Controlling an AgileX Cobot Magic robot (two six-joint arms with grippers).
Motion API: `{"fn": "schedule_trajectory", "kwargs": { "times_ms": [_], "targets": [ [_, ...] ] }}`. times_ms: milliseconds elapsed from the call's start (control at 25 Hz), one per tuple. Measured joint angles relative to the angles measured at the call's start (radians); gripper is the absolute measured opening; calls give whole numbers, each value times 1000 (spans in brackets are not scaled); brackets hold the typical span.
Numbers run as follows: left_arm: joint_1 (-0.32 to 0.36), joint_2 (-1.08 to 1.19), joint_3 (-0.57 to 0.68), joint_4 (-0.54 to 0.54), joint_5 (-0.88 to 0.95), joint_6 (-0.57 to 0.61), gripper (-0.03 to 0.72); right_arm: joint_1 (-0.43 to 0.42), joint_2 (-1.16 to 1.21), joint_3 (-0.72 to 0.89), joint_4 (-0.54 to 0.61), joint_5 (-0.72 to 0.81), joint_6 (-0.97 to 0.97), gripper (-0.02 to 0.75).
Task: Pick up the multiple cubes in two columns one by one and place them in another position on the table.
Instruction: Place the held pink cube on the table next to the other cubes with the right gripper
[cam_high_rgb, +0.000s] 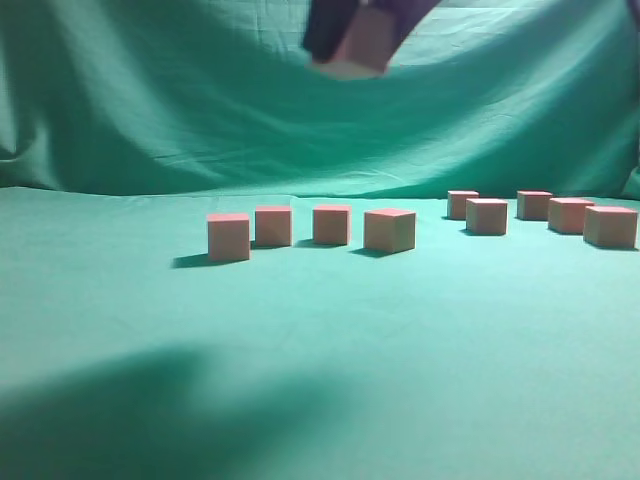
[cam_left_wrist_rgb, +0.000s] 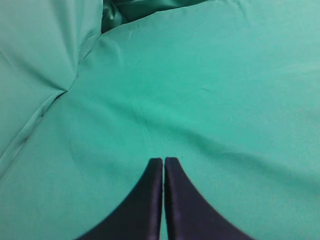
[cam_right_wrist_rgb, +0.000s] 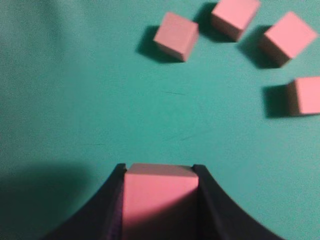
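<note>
Right end effector (cam_right_wrist_rgb: 160, 200) pinches a cube (cam_right_wrist_rgb: 160, 192) by flat opposite sides, lower centre; looks light, rigid. Left end effector (cam_left_wrist_rgb: 163, 165) closed, empty.

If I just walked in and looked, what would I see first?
You'd spot the cube hanging high in the air at the top of the exterior view, pinched in the right gripper. Next you'd see the other cubes on the green table: a row of four in the middle and a bunch of five off to the right. The left gripper is shut on nothing, over bare cloth.
</note>
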Motion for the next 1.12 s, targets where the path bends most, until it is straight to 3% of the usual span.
{"fn": "schedule_trajectory", "kwargs": {
  "times_ms": [520,1120],
  "targets": [
    [0,0,0,0,0,0,0,63,305,-236,58,-32,-63,255],
    [0,0,0,0,0,0,0,63,439,-266,-91,-91,-20,255]
  ]
}}
